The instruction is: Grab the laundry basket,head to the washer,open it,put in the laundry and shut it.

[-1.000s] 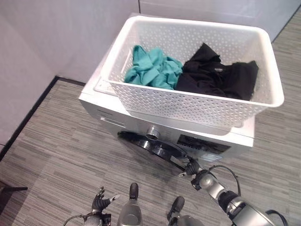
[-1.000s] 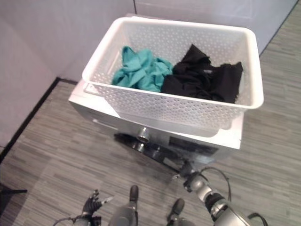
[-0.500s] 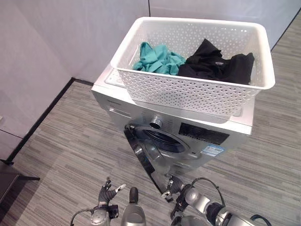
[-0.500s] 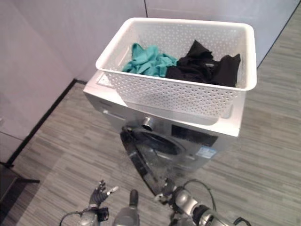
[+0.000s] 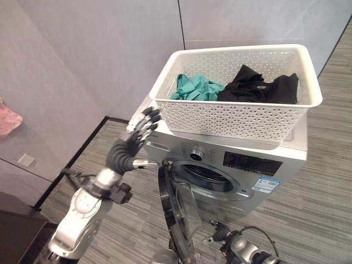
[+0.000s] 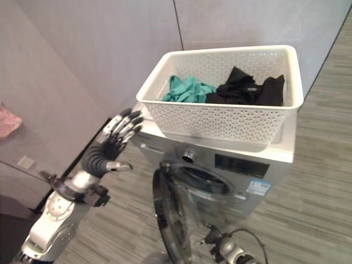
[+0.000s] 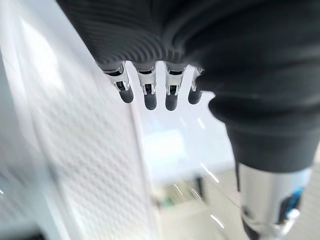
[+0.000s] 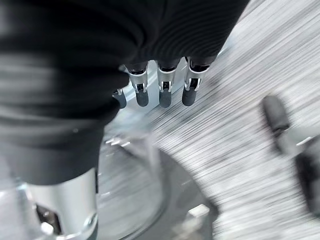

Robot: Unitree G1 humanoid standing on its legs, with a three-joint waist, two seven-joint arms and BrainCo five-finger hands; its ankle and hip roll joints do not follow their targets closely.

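A white perforated laundry basket (image 5: 236,113) stands on top of the silver washer (image 5: 264,165). Inside it lie a teal garment (image 5: 195,88) and a black garment (image 5: 258,85). The washer's round door (image 5: 179,212) is swung wide open toward me, and the drum opening (image 5: 212,176) shows. My left hand (image 5: 129,148) is raised, open with straight spread fingers, just left of the basket's near left corner; the basket wall (image 7: 85,165) shows past its fingers (image 7: 150,95). Low by the door's bottom edge, my right hand (image 5: 223,239) is open and holds nothing; the striped floor lies under its fingers (image 8: 165,92).
Grey walls stand behind and left of the washer, with a black skirting along the floor. A pink thing (image 5: 8,118) shows at the far left and a dark piece of furniture (image 5: 16,231) at the lower left. Striped floor stretches right of the washer.
The camera has shifted, so the washer's front shows more. The door has swung wider open. My left hand has risen from near the floor to beside the basket. The right hand stays low.
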